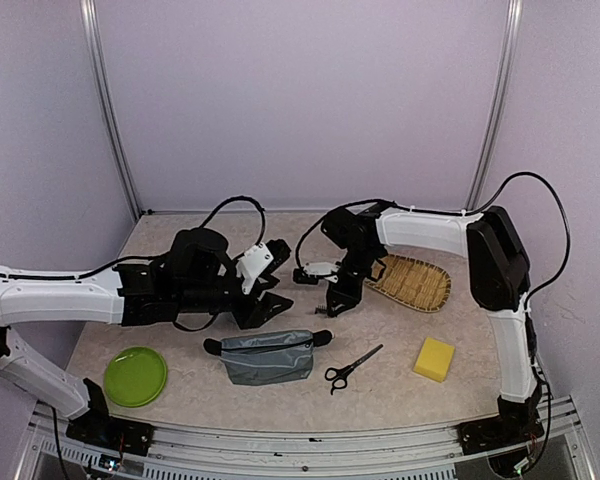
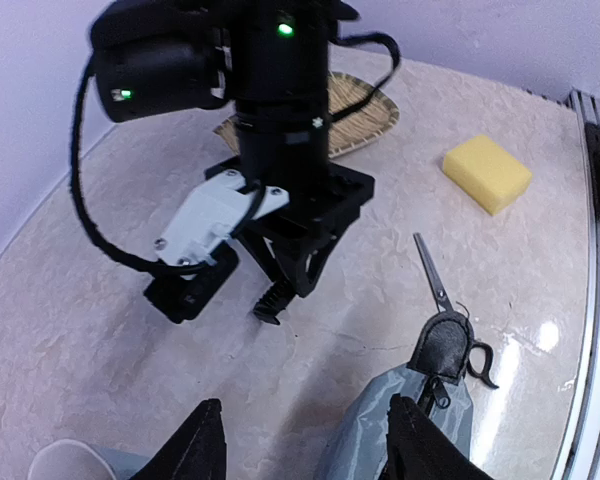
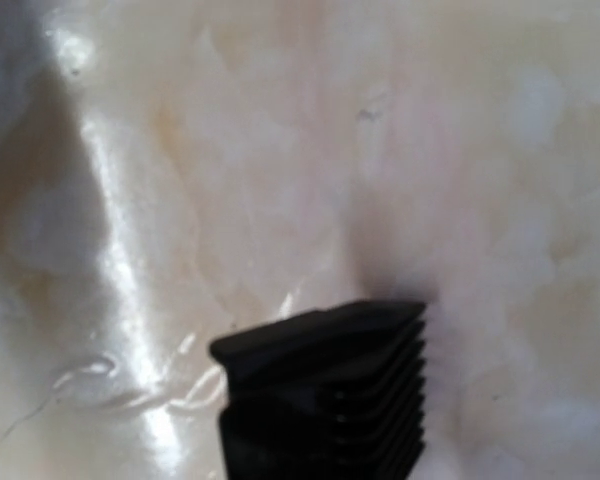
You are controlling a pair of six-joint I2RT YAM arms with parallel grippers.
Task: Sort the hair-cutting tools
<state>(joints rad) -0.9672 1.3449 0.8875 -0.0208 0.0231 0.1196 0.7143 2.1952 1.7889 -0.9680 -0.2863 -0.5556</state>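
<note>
Mostly open desk (image 1: 400,340) at centre and toward the back edge. Pouch (image 1: 268,357) front centre, left tool (image 2: 307,400) above it, spread wide, empty. Tray (image 1: 412,282) mid-right. Plate (image 1: 135,376) at front-left edge. Sponge (image 1: 435,359) front right. Scissors (image 1: 352,368) flat, just right of pouch. Block (image 2: 272,302) at tips of the downward-pointing, narrowed right tool (image 1: 338,300); grip impossible to tell.
</note>
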